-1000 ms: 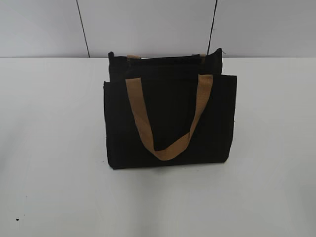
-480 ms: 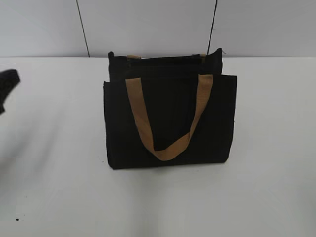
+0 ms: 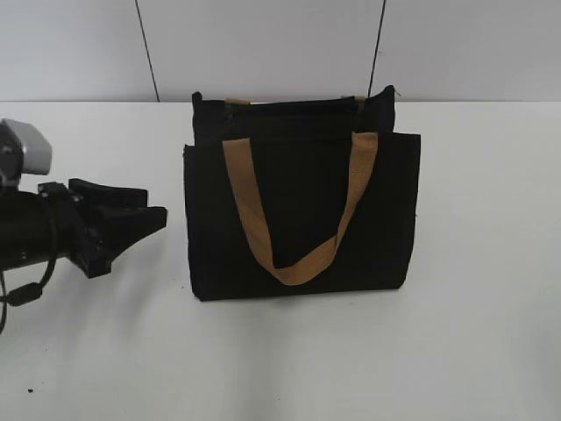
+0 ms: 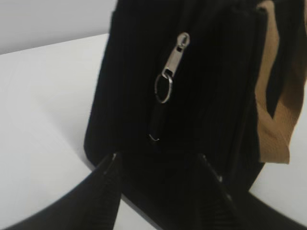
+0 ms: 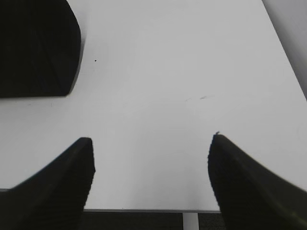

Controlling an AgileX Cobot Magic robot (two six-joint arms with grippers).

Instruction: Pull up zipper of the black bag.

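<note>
The black bag [image 3: 298, 210] stands upright on the white table, its tan handles [image 3: 298, 263] hanging down the front. My left gripper [image 3: 145, 206] is open and empty, just left of the bag's left side, apart from it. In the left wrist view the bag's [image 4: 201, 86] side faces me, with the zipper's silver pull and round ring [image 4: 168, 76] hanging above and between my open fingers [image 4: 158, 160]. My right gripper [image 5: 151, 143] is open and empty over bare table; it does not show in the exterior view. A corner of the bag [image 5: 33, 48] shows at the right wrist view's top left.
The white table [image 3: 473, 333] runs around the bag, with a grey wall [image 3: 263, 44] close behind it. The table's front edge [image 5: 144, 210] shows in the right wrist view.
My left arm has come into the exterior view from the left edge and moved right, up to the bag's left side. The bag has not moved.
</note>
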